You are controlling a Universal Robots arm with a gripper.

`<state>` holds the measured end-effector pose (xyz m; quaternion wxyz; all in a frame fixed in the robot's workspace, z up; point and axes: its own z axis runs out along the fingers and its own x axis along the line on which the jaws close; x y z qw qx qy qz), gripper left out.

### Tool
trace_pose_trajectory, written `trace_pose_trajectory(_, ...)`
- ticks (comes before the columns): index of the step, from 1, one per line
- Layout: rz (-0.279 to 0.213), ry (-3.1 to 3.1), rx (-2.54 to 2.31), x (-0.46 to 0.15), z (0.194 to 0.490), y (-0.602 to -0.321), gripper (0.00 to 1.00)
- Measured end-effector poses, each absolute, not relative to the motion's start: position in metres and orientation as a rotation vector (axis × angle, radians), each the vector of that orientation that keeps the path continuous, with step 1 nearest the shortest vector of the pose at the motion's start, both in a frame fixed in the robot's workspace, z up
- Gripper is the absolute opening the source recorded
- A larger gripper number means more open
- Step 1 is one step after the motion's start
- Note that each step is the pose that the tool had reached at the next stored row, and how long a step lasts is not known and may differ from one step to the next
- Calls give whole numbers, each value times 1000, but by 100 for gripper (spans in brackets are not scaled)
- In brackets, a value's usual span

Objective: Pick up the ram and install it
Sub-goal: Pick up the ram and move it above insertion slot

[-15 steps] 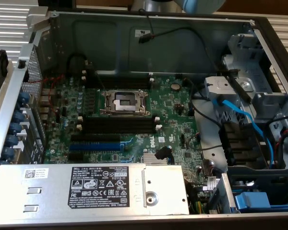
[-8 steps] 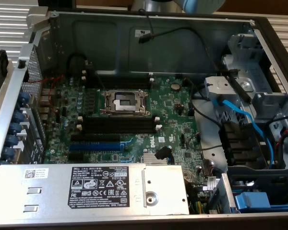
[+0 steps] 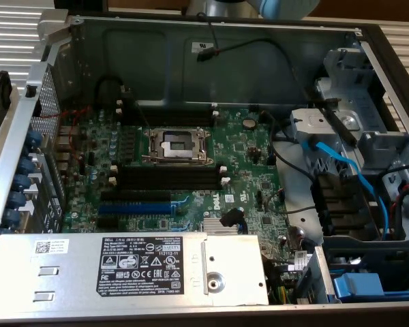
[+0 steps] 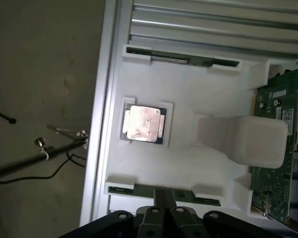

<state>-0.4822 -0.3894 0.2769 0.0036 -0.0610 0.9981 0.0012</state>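
My gripper is shut, its two dark fingers pressed together with nothing between them. The fingertips hover over the middle of a ram, a thin dark green stick lying on edge in a slot of the white tray. A second ram rests in the slot on the tray's opposite side. In the exterior view the open computer case shows a green motherboard with black memory slots with white end clips, and another pair beyond the processor socket. All these slots look empty.
A silver processor chip sits in the tray, with a green circuit card along one side. Outside the tray, cables lie on the brown floor. In the case are a power supply, blue cables and drive bays.
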Motion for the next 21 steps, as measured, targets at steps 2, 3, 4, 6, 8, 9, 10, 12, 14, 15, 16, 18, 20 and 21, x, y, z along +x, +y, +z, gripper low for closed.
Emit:
trace_pose_trajectory(2,4,3124,-248,-482,277,-389,10)
trace_pose_trajectory(3,4,3122,-277,-482,276,-389,10)
trace_pose_trajectory(4,4,3120,-305,-482,276,-389,10)
trace_pose_trajectory(6,4,3114,-361,-482,276,-389,10)
trace_pose_trajectory(8,5,3107,-418,-482,276,-389,10)
trace_pose_trajectory(9,5,3103,-446,-482,276,-389,10)
trace_pose_trajectory(10,5,3098,-474,-482,275,-389,10)
trace_pose_trajectory(12,5,3089,-530,-482,275,-389,10)
trace_pose_trajectory(14,5,3079,-586,-482,275,-389,10)
trace_pose_trajectory(15,5,3074,-615,-482,275,-389,10)
trace_pose_trajectory(16,5,3068,-643,-482,275,-389,10)
trace_pose_trajectory(18,6,3056,-697,-482,275,-389,10)
trace_pose_trajectory(20,6,3043,-754,-482,274,-389,10)
trace_pose_trajectory(21,6,3036,-782,-482,274,-389,10)
